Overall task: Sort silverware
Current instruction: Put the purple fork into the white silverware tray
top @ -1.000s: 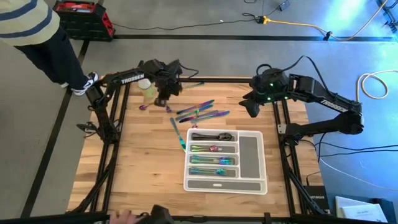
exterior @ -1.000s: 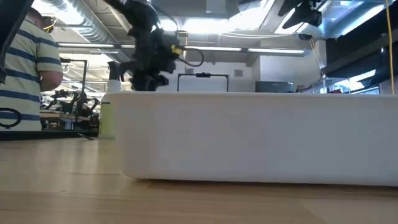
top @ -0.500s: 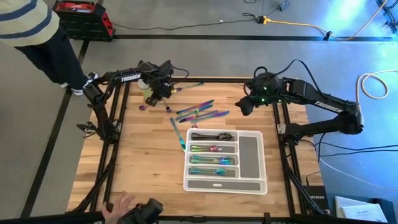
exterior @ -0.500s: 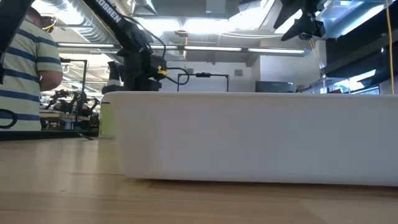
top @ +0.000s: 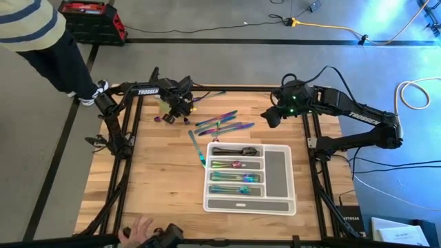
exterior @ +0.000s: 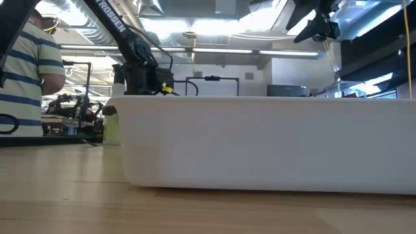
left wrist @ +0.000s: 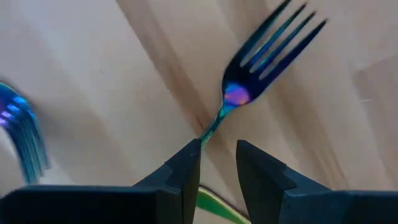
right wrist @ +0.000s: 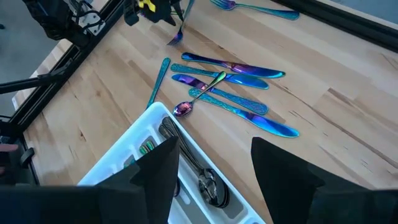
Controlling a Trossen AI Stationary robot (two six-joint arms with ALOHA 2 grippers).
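- Only the left wrist view shows the left gripper (left wrist: 217, 165) part open over an iridescent fork (left wrist: 261, 59)'s handle, tines over bare wood.
- The right gripper (right wrist: 214, 168), fingers apart, hovers above the tabletop (top: 151, 179)'s far right corner.
- Loose knives (right wrist: 233, 65) lie beside the tray (top: 279, 169); a person (exterior: 29, 71) stands beyond.
- The tray's compartments hold sorted silverware (top: 234, 178).

Iridescent purple-green-blue silverware (right wrist: 227, 70) lies on a pale wood-grain counter (top: 158, 179). White-grey tray (top: 279, 200); person's shirt (exterior: 29, 71) striped cream and blue.
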